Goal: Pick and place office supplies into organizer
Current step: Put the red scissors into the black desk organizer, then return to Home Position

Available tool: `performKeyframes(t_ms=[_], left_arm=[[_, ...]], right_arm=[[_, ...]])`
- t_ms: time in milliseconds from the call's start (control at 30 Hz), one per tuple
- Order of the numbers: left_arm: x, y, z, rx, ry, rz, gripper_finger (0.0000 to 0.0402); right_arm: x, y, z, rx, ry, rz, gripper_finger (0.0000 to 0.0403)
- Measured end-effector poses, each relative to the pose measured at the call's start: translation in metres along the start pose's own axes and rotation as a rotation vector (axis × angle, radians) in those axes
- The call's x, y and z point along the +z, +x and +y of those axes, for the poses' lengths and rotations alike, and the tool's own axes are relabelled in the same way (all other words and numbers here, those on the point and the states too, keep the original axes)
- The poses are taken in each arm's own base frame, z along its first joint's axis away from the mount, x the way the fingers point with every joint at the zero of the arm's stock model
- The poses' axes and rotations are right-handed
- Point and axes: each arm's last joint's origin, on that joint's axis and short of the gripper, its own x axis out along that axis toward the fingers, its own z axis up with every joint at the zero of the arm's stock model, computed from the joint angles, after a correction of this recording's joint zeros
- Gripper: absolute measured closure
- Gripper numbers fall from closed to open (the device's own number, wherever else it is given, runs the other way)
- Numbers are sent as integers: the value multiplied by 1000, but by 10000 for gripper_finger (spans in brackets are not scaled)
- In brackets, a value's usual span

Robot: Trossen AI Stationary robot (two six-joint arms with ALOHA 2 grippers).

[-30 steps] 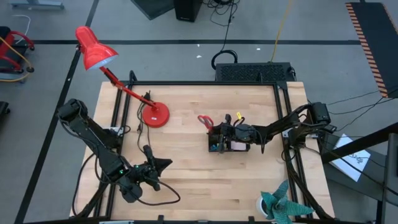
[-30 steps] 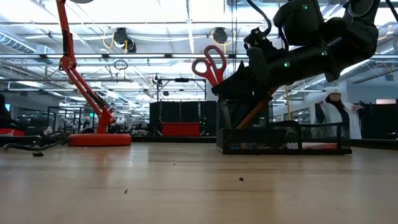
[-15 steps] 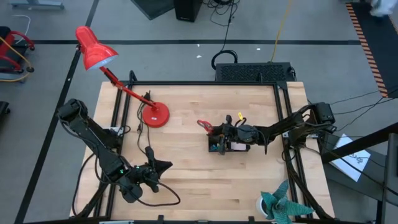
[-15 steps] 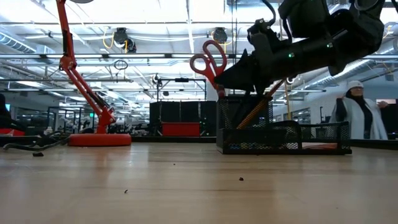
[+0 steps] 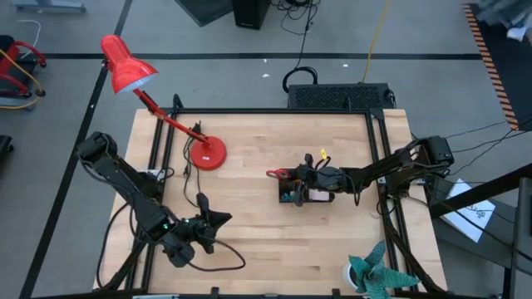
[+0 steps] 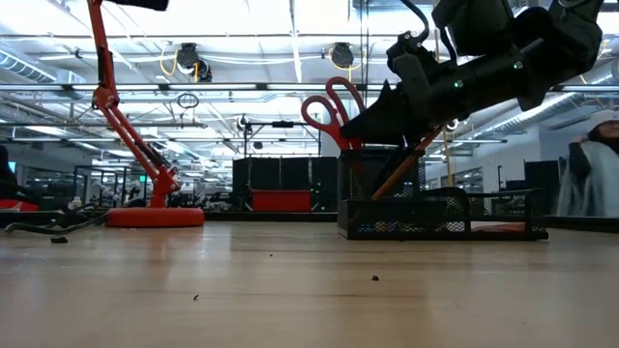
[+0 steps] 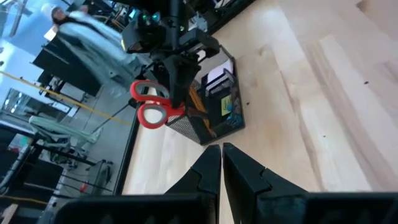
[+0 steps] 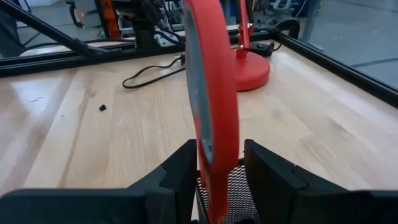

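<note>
The red-handled scissors stand over the tall mesh cup of the black organizer at mid-table. My right gripper reaches in from the table's right and is part open around them. Their red loops stick up and out toward the table's left. An orange pencil leans inside the cup. Pale notes stand in another compartment. My left gripper hovers shut near the near-left part of the table with nothing in it, and points at the organizer. My right gripper is part open around the scissors' red handle loop, which stands edge-on between its two fingers. The fingers come nearly level from the table's right. The handles tilt up and toward the table's left. The blades are hidden behind the gripper and the cup.
A red desk lamp stands at the far left, its cord lying on the wood. A teal leafy object sits at the near right corner. A black box with cables lies beyond the far edge. A person stands in the room behind.
The scissors' red handles have swung a little toward the table's near edge and now point toward the table's left. My right gripper stays over the organizer's cup, still part open around them.
</note>
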Motion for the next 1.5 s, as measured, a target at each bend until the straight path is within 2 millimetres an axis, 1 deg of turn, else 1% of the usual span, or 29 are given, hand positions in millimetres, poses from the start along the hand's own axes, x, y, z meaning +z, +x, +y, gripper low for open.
performKeyframes(t_ms=[167,300,400,533,700,767,867,1033,1133,1367,1500], left_arm=[[0,4,3,12,-6,7,376],[0,4,3,14,-31,8,376],[2,6,4,8,-107,-2,376],[3,7,3,-47,-134,-3,376],[3,7,3,-59,-131,-4,376],[3,7,3,-59,-132,-4,376],[3,8,4,-55,-149,0,376],[2,14,7,-55,-193,19,376],[1,19,11,-47,-206,31,376],[4,28,17,-80,-240,22,376],[8,28,17,-108,-245,-6,376]], right_arm=[[1,0,0,2,16,-7,277],[1,-1,3,15,-16,-9,277],[0,-3,7,26,-20,1,277],[6,-8,9,39,-9,-8,277],[16,-23,10,34,1,18,277],[19,-29,10,28,8,29,272],[21,-36,11,31,19,54,254],[23,-44,14,51,32,76,216],[24,-48,16,63,25,76,204],[26,-57,22,95,9,82,202],[29,-59,21,96,6,79,210]])
